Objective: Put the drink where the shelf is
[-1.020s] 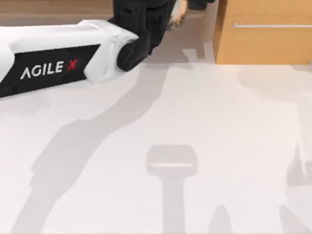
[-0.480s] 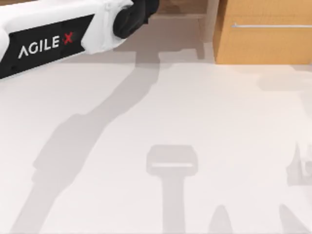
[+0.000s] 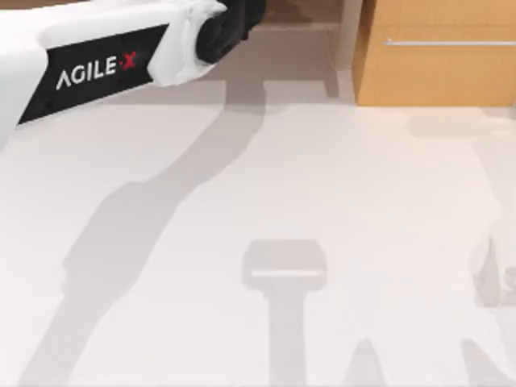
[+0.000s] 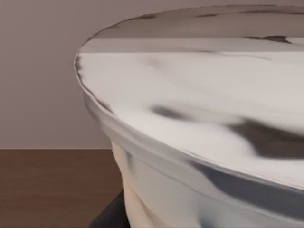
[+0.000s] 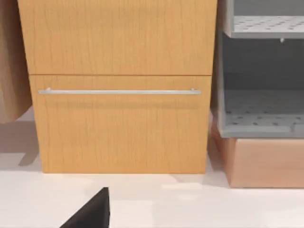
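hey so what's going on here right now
The left arm reaches across the table's far left toward the shelf, beside the orange-wood cabinet. Its wrist view shows a pale, dark-streaked container up close, probably the drink, over a brown surface. The right arm sits low on the right, its wrist camera facing the cabinet front.

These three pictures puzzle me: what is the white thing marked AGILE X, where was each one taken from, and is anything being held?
It is the left arm of a two-armed robot, seen from a camera above a pale table, reaching toward the shelf at the far edge. The other pictures come from cameras on each wrist. The left one looks closely at a whitish rounded container, probably the drink; whether it is gripped cannot be seen. The right one faces an orange-wood cabinet with a silver handle, a dark tip of its claw at the edge.
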`<action>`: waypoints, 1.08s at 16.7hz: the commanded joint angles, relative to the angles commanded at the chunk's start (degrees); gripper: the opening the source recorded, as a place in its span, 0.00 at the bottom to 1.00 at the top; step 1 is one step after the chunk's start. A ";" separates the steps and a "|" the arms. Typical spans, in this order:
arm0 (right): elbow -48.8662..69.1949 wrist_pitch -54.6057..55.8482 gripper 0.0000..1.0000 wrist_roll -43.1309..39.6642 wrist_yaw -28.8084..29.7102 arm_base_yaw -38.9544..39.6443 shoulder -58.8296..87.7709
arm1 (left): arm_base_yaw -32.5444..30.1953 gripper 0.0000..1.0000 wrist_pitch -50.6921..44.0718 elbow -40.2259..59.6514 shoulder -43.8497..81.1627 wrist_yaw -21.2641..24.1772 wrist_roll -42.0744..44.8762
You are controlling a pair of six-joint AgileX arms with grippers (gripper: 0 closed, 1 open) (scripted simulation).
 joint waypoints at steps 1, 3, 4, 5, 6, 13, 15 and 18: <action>0.00 0.00 1.00 0.00 0.00 0.00 0.00 | 0.33 0.00 0.33 0.85 1.24 0.27 0.02; 0.00 0.00 1.00 0.00 0.00 0.00 0.00 | 1.11 0.00 1.06 2.76 3.67 0.97 0.05; 0.00 0.00 1.00 0.00 0.00 0.00 0.00 | 1.32 0.00 1.22 3.26 4.35 1.25 0.07; 0.00 0.00 1.00 0.00 0.00 0.00 0.00 | 1.36 0.00 1.24 3.35 4.47 1.30 0.07; 0.00 0.00 1.00 0.00 0.00 0.00 0.00 | 1.36 0.00 1.24 3.35 4.47 1.30 0.07; 0.00 0.00 1.00 0.00 0.00 0.00 0.00 | 1.36 0.38 1.24 3.35 4.47 1.30 0.07; 0.00 0.00 1.00 0.00 0.00 0.00 0.00 | 1.36 0.53 1.24 3.35 4.47 1.30 0.07; 0.00 0.00 1.00 0.00 0.00 0.00 0.00 | 1.36 0.75 1.24 3.35 4.47 1.30 0.07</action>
